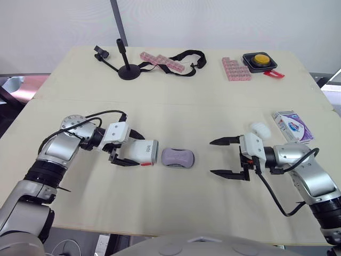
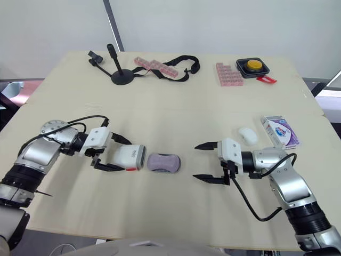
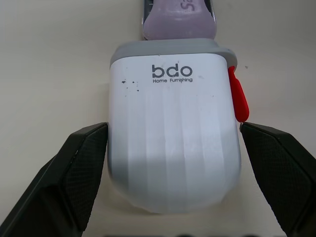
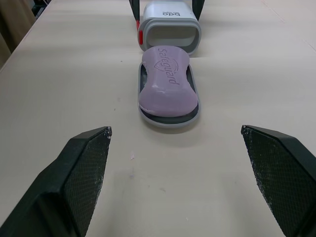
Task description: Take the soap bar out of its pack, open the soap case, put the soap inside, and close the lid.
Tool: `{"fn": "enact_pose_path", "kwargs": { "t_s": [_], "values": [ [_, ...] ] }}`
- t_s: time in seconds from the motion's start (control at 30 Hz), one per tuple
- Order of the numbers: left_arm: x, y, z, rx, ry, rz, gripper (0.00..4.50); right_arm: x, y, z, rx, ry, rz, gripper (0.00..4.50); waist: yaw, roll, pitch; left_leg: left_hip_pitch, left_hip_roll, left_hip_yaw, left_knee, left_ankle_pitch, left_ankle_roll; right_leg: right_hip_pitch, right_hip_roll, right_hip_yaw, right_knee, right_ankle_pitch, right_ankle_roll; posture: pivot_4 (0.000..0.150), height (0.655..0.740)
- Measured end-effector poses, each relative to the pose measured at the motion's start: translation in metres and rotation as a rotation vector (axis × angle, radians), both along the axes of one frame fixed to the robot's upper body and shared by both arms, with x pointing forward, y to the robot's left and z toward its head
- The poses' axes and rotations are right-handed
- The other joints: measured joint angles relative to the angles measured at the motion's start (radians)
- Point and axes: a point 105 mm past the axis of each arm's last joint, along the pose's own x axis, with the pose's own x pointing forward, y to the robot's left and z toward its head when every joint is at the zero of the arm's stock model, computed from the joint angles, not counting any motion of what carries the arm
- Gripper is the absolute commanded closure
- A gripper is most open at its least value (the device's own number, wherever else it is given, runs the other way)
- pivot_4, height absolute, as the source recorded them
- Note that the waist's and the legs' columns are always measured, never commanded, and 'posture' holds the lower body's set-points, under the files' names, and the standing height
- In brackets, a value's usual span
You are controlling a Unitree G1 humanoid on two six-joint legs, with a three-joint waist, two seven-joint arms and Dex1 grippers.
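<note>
While the left gripper (image 3: 173, 129) holds the white soap case (image 1: 145, 152) with its fingers pressed on both sides, the purple soap (image 4: 168, 81) lies on a grey tray (image 4: 168, 121) just at the open mouth of the case, near the middle of the worktop (image 1: 176, 208). The right gripper (image 1: 214, 157) hovers apart from the soap, its fingers spread wide and empty. The soap pack (image 1: 292, 126) lies beyond it, at the right side.

The lilac Safeguard soap bar (image 4: 168, 81) lies flat on the soap case's grey tray (image 4: 169, 120), in the table's front half, near its middle. The case's white ribbed sleeve (image 3: 173, 148), grey-rimmed with a red tab, lies at the tray's left end, its mouth open toward the soap. The purple-and-white soap pack (image 1: 292, 126) lies near the table's right edge.
</note>
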Motion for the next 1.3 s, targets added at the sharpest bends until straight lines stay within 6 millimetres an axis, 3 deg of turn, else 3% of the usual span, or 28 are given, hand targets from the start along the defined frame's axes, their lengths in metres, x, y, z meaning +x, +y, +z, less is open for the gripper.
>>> {"fn": "enact_pose_path", "kwargs": {
  "t_s": [0.7,0.83,1.13,1.3],
  "values": [
    [0.007,-0.007,-0.011,-0.012,-0.065,0.029,0.0,0.001,-0.001,-0.001,-0.007,0.007,-0.008,0.02,0.0,0.0,0.0,0.0,0.0,0.0,0.0,0.0,0.0,0.0,0.0,-0.001,0.0,0.0,0.0,0.15,0.7343],
    [0.008,-0.006,-0.012,-0.016,-0.068,0.028,1.01,0.001,-0.001,-0.001,-0.01,0.008,-0.008,0.0,0.001,0.0,0.0,0.0,0.0,0.0,0.0,0.0,0.0,0.0,0.0,-0.001,0.0,0.0,0.0,0.15,0.7343],
    [0.009,-0.007,-0.012,-0.027,-0.097,0.021,1.01,0.002,0.0,0.001,-0.014,0.017,-0.011,0.0,0.0,0.0,0.0,0.0,0.0,0.0,0.0,0.0,0.0,0.0,0.0,-0.001,0.0,0.0,0.0,0.15,0.7343],
    [0.007,-0.006,-0.012,-0.025,-0.099,0.007,1.01,0.005,0.022,0.012,-0.018,0.02,0.022,0.0,-0.002,0.0,0.0,0.0,0.0,0.0,0.0,0.0,0.0,0.0,0.0,-0.001,0.001,0.0,0.0,0.15,0.7343]
  ]
}}
